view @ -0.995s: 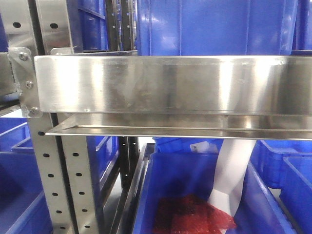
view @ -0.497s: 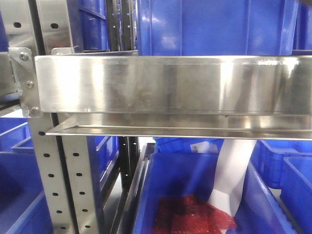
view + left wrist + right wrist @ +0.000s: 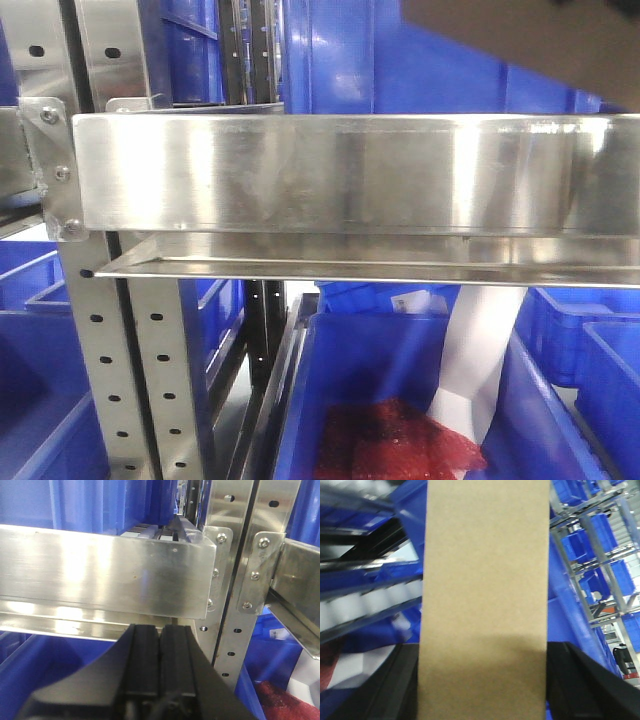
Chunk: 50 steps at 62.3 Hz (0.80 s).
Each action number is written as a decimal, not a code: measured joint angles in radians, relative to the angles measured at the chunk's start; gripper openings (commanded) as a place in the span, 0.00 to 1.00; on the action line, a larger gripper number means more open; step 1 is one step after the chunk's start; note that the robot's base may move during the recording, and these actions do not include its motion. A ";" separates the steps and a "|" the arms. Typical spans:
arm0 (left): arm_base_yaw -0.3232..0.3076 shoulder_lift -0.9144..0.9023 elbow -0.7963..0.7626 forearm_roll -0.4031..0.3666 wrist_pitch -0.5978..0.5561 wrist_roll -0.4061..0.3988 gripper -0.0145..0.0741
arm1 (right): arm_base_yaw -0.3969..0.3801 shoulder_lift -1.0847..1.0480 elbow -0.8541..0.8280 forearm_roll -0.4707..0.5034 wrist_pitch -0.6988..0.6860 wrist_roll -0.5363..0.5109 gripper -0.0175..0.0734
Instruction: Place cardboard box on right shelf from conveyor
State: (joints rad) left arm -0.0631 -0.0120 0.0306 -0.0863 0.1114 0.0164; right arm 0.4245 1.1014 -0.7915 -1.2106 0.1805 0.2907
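- Now the cardboard box (image 3: 540,40) shows in the top right corner of the front view, where earlier you saw only blue bins (image 3: 440,60); it is carried high, above the front lip of the right shelf (image 3: 330,175).
- In my judgement this means the lift from the conveyor is done and only the placing remains.
- Your right pincer (image 3: 485,700) pinches the box between its dark fingers (image 3: 580,685).
- Your left pincer (image 3: 160,645) is pressed together, empty, below the lip.
- The lip is tall, so keep the box higher than its top edge.
- The bins stand close behind; room on the shelf looks narrow.
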 measured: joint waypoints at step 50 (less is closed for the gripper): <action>0.000 0.000 0.000 0.000 0.000 0.000 0.03 | 0.037 -0.005 0.085 -0.155 -0.042 -0.001 0.70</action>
State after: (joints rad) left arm -0.0631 -0.0120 0.0306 -0.0863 0.1114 0.0164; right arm 0.4614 1.0960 -0.7067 -1.3653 0.1383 0.2893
